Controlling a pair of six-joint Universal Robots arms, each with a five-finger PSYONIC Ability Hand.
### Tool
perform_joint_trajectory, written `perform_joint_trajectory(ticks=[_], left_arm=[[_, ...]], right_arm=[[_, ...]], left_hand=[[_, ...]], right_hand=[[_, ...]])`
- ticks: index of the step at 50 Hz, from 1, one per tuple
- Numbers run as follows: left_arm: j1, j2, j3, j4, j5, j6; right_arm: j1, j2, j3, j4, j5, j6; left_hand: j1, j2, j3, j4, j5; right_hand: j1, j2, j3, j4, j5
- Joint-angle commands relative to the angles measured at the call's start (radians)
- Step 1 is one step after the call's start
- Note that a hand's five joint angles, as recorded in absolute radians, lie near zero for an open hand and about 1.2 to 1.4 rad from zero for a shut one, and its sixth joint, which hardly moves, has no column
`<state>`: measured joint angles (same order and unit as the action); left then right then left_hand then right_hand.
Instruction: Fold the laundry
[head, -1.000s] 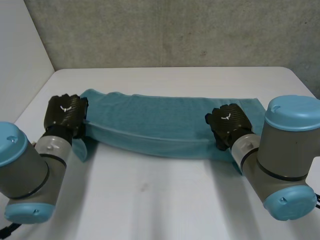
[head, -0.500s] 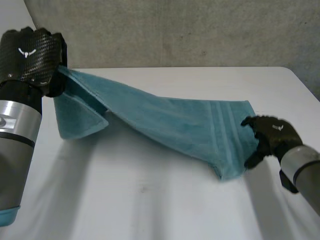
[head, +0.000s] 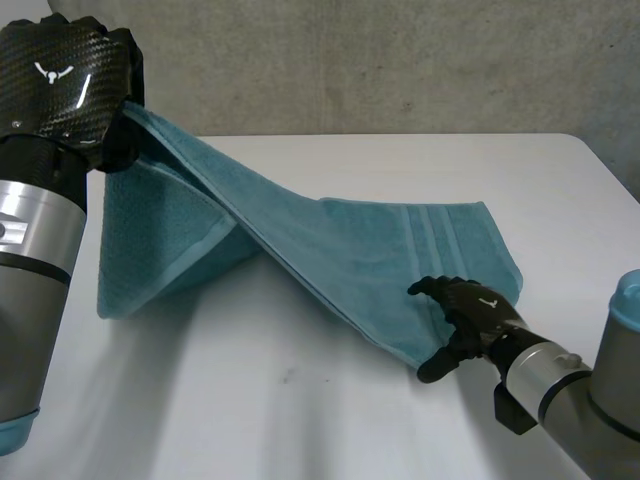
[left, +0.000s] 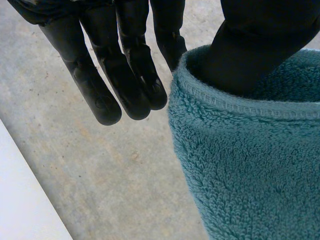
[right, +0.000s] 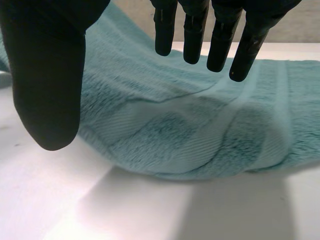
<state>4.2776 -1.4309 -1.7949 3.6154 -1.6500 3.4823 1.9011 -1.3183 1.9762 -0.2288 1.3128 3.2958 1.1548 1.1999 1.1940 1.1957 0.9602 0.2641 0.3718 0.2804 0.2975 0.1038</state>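
Note:
A teal towel (head: 380, 250) slopes from high at the left down onto the white table (head: 300, 420) at the right. My left hand (head: 65, 85) is raised above the table's left end and shut on the towel's left end, from which a folded flap hangs. In the left wrist view the towel (left: 250, 165) wraps round the thumb (left: 260, 50) beside the fingers (left: 125, 65). My right hand (head: 470, 315) is open at the towel's near right corner. In the right wrist view its thumb (right: 47, 75) and straight fingers hover just over the towel (right: 190, 130).
A grey wall (head: 400, 60) stands behind the table's far edge. The table's right edge (head: 610, 170) runs close to my right arm. Bare table (right: 100, 210) lies in front of the towel.
My left hand has lifted the towel's left end high off the table. My right hand has let go of the right end, opened and moved to the near right corner.

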Motion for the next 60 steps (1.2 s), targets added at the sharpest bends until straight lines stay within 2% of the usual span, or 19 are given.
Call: perform_joint_trajectory(ticks=[1, 8, 10, 11, 13, 14, 15, 17, 22, 27, 29, 30, 32, 37, 45, 51, 56, 59, 60], left_arm=[[-0.001, 0.001, 0.023, 0.0, -0.002, 0.0], [0.001, -0.002, 0.026, 0.0, -0.002, -0.003], [0.002, -0.002, 0.022, 0.0, -0.004, -0.003], [0.002, -0.002, 0.022, 0.0, -0.004, -0.003], [0.004, -0.003, 0.02, 0.0, -0.004, -0.003], [0.007, -0.003, 0.016, 0.0, -0.004, -0.002], [0.013, -0.005, 0.012, 0.0, -0.002, -0.002], [0.017, -0.008, 0.011, -0.003, -0.002, -0.002], [0.047, -0.016, -0.021, -0.009, 0.001, 0.003], [0.083, -0.031, -0.061, -0.014, 0.004, 0.004], [0.087, -0.083, -0.087, -0.023, 0.006, 0.004], [0.087, -0.083, -0.087, -0.023, 0.006, 0.004], [0.088, -0.111, -0.096, -0.034, 0.006, 0.006], [0.1, -0.262, -0.116, -0.098, 0.007, 0.006], [0.103, -0.494, -0.049, -0.153, 0.038, 0.006], [0.106, -0.576, 0.078, -0.147, 0.047, 0.009], [0.11, -0.576, 0.39, -0.139, 0.044, 0.012], [0.111, -0.565, 0.483, -0.126, 0.044, 0.014], [0.114, -0.55, 0.571, -0.092, 0.042, 0.014]], right_arm=[[0.059, 0.082, -0.014, -0.047, 0.014, -0.008], [0.082, 0.116, -0.039, -0.129, 0.057, -0.012], [0.079, 0.142, -0.053, -0.185, 0.116, -0.024], [0.079, 0.142, -0.053, -0.185, 0.117, -0.024], [0.069, 0.143, -0.059, -0.236, 0.218, -0.065], [0.068, 0.143, -0.059, -0.236, 0.218, -0.065], [0.059, 0.131, -0.054, -0.26, 0.268, -0.093], [0.049, 0.096, -0.048, -0.279, 0.304, -0.122], [-0.01, -0.082, -0.027, -0.282, 0.292, -0.254], [-0.116, -0.233, -0.054, -0.172, 0.187, -0.432], [-0.16, -0.277, -0.118, 0.01, 0.105, -0.543], [-0.16, -0.277, -0.119, 0.011, 0.105, -0.544], [-0.204, -0.277, -0.186, 0.197, 0.043, -0.625], [-0.261, -0.237, -0.256, 0.423, -0.003, -0.731], [-0.26, -0.009, -0.356, 0.563, 0.034, -0.932], [-0.209, 0.129, -0.519, 0.552, 0.091, -0.929], [-0.068, 0.228, -0.932, 0.403, 0.233, -0.837], [-0.053, 0.228, -1.033, 0.318, 0.269, -0.815], [-0.041, 0.226, -1.109, 0.221, 0.291, -0.791]], left_hand=[[0.241, 0.196, 0.202, 0.201, 0.262], [0.241, 0.196, 0.202, 0.201, 0.262], [0.241, 0.196, 0.202, 0.201, 0.262], [0.241, 0.196, 0.202, 0.201, 0.262], [0.241, 0.196, 0.202, 0.201, 0.262], [0.241, 0.196, 0.202, 0.201, 0.262], [0.241, 0.196, 0.202, 0.201, 0.262], [0.241, 0.196, 0.202, 0.201, 0.262], [0.241, 0.196, 0.202, 0.201, 0.262], [0.241, 0.196, 0.202, 0.201, 0.262], [0.241, 0.196, 0.202, 0.201, 0.262], [0.241, 0.196, 0.202, 0.201, 0.262], [0.241, 0.196, 0.202, 0.201, 0.262], [0.241, 0.196, 0.202, 0.201, 0.262], [0.241, 0.196, 0.202, 0.201, 0.262], [0.241, 0.196, 0.202, 0.201, 0.262], [0.241, 0.196, 0.202, 0.201, 0.262], [0.241, 0.196, 0.202, 0.201, 0.262], [0.241, 0.196, 0.202, 0.201, 0.262]], right_hand=[[0.035, -0.073, 0.019, 0.002, 0.021], [0.191, 0.083, 0.174, 0.157, 0.177], [0.45, 0.343, 0.434, 0.417, 0.436], [0.452, 0.344, 0.436, 0.419, 0.438], [0.802, 0.695, 0.786, 0.769, 0.788], [0.804, 0.697, 0.788, 0.771, 0.79], [1.034, 0.926, 1.018, 1.001, 1.02], [1.131, 1.024, 1.115, 1.098, 1.117], [1.132, 1.025, 1.116, 1.099, 1.118], [1.132, 1.025, 1.116, 1.099, 1.118], [1.132, 1.025, 1.116, 1.099, 1.118], [1.132, 1.025, 1.116, 1.099, 1.118], [1.132, 1.025, 1.116, 1.099, 1.118], [1.132, 1.025, 1.116, 1.099, 1.118], [1.132, 1.025, 1.116, 1.099, 1.118], [1.132, 1.025, 1.116, 1.099, 1.118], [1.132, 1.025, 1.116, 1.099, 1.118], [1.132, 1.025, 1.116, 1.099, 1.118], [1.132, 1.025, 1.116, 1.099, 1.118]])
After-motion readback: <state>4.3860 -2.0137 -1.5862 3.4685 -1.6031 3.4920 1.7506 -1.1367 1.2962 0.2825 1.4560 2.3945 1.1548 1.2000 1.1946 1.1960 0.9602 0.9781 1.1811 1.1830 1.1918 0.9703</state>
